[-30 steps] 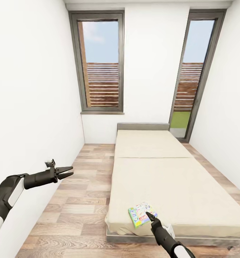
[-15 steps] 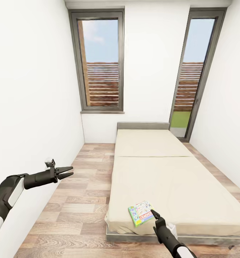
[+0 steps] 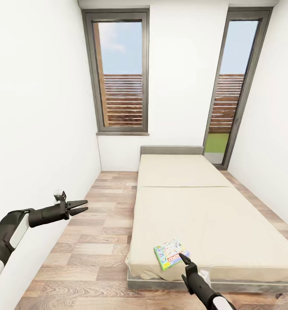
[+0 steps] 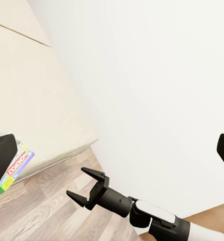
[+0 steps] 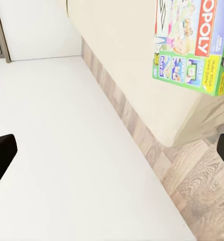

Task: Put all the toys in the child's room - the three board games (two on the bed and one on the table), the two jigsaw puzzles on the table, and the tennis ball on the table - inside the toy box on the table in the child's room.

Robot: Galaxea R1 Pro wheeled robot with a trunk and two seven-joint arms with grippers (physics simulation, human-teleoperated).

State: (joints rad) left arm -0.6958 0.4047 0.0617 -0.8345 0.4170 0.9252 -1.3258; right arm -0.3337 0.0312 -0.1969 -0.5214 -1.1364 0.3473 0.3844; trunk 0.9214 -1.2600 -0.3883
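One board game, green-edged with a white colourful cover, lies flat near the bed's foot corner, at about 6 o'clock in the head view. The right gripper hovers at its near edge; whether its fingers are parted or closed I cannot tell. At 8 o'clock, the left gripper hangs over the wood floor, fingers spread, empty. Two tall windows stand at about 12 and 2 o'clock.

The green-edged board game cover reads "OPOLY".
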